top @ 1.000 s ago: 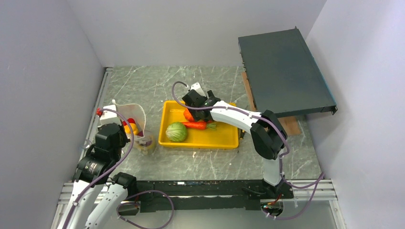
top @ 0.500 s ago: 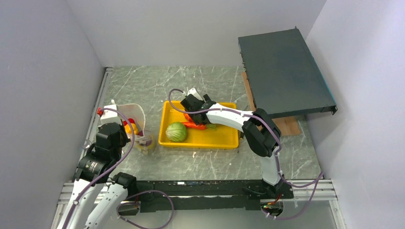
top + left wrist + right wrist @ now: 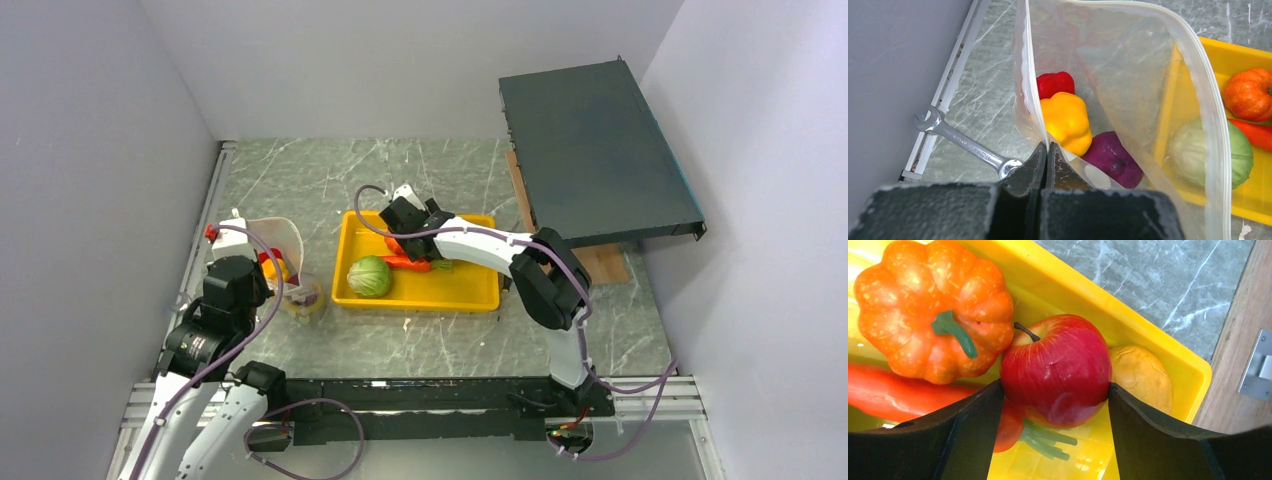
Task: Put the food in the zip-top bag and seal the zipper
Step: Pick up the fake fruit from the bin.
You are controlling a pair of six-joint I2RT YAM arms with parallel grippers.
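My left gripper is shut on the near edge of the clear zip-top bag, holding it open and upright; its whitish zipper curves along the rim. Inside lie a red pepper, a yellow pepper and a purple onion. My right gripper is down in the yellow tray, its fingers pressed on both sides of a red apple-shaped fruit. Beside it lie the orange pumpkin, the carrot and a yellow piece. The green cabbage sits at the tray's left.
A steel wrench lies on the marble table left of the bag, near the wall rail. A large dark grey box on a wooden board stands at the back right, close to the tray. Walls close in on three sides.
My right gripper moved a little further down into the tray and now sits round the red fruit. The left gripper and the bag have hardly moved.
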